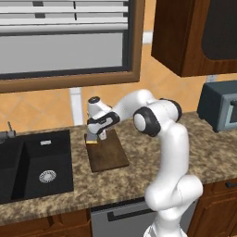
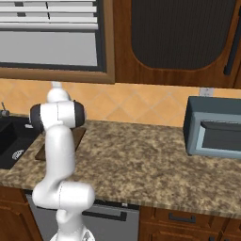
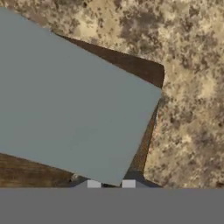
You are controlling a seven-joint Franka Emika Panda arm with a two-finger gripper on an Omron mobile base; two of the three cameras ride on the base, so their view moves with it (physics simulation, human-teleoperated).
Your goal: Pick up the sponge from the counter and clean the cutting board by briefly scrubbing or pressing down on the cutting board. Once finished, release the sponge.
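One claw (image 1: 93, 139) pressing sponge (image 3: 74, 105) onto cutting board (image 1: 110, 157).

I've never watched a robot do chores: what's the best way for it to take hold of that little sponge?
By its two thin side edges, coming straight down from above. The sponge is a flat block lying on the cutting board, so only its sides offer grip. The gripper appears to be pressing down on it instead.
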